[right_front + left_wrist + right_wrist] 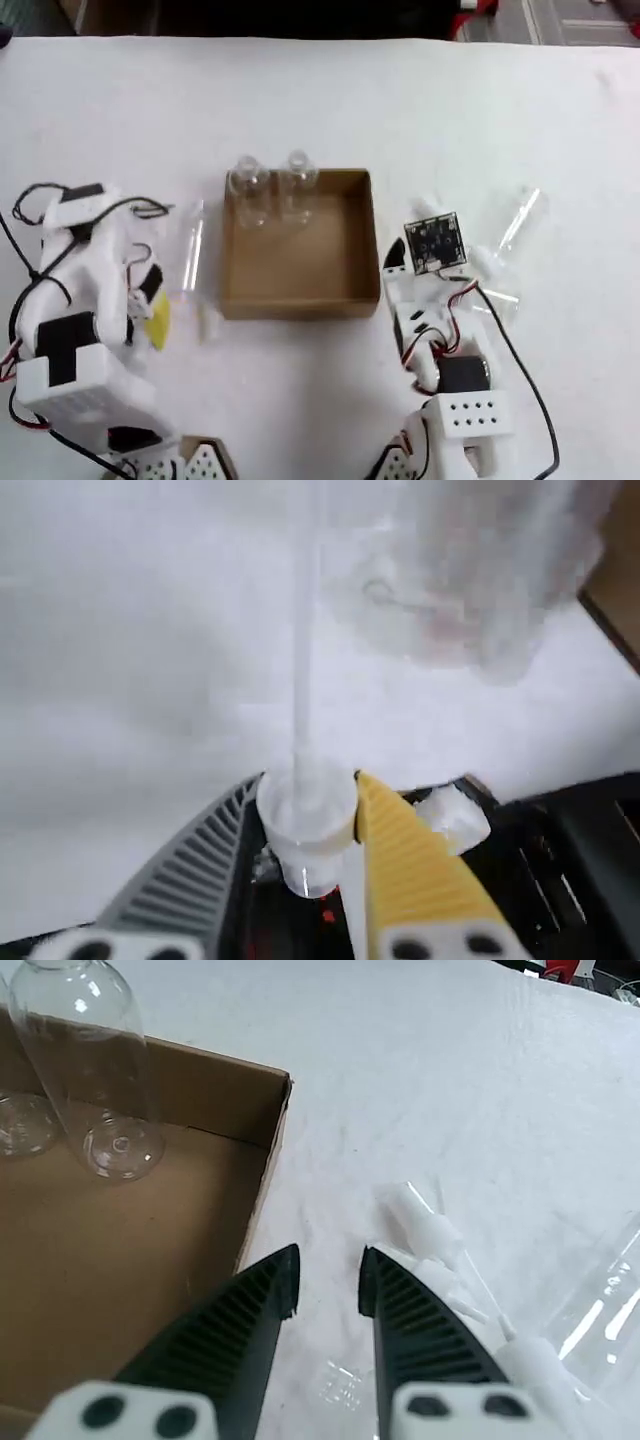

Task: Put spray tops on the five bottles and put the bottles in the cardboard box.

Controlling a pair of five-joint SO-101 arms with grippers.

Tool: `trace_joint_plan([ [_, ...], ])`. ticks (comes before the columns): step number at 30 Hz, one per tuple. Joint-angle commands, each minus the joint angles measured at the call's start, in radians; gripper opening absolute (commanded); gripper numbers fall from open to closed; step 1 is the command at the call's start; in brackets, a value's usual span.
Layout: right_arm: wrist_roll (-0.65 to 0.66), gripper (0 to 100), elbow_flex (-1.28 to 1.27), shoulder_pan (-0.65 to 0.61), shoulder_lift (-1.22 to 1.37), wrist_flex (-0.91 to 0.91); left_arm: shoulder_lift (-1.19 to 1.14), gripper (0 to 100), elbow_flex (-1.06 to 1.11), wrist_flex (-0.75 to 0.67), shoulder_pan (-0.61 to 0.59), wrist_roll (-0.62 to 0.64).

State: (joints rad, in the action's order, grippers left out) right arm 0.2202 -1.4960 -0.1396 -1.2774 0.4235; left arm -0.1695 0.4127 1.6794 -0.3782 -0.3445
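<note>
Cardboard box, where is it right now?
In the high view the cardboard box sits mid-table between the left arm and the right arm, with two clear bottles standing inside along its far wall.

The left arm (75, 330) stands at the left side of the worktop (320, 90). Its claw (310, 783) has the grey and yellow fingers (410, 870) clamped on a spray top (303, 830). The right arm (450, 380) stands at the right. Its claw (328, 1275) sits low over the worktop, black fingers (230, 1330) slightly parted, gripping nothing.
</note>
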Motion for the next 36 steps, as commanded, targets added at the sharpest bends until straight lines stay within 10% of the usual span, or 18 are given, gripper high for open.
trace_joint_plan([
  [1,0.014,8.7,0.009,-0.005,-0.013,-0.021,0.085,2,-0.167,0.109,-0.022,-0.087],
  [14,0.014,8.6,0.014,-0.01,-0.015,-0.021,0.857,2,-0.428,0.098,0.107,-0.198],
  [23,0.014,8.5,0.014,-0.01,-0.015,-0.021,0.934,2,-0.318,0.068,0.338,-0.195],
  [36,0.005,8.4,0.049,-0.002,-0.044,0.039,1.279,2,0.226,-0.525,0.598,-0.032],
])
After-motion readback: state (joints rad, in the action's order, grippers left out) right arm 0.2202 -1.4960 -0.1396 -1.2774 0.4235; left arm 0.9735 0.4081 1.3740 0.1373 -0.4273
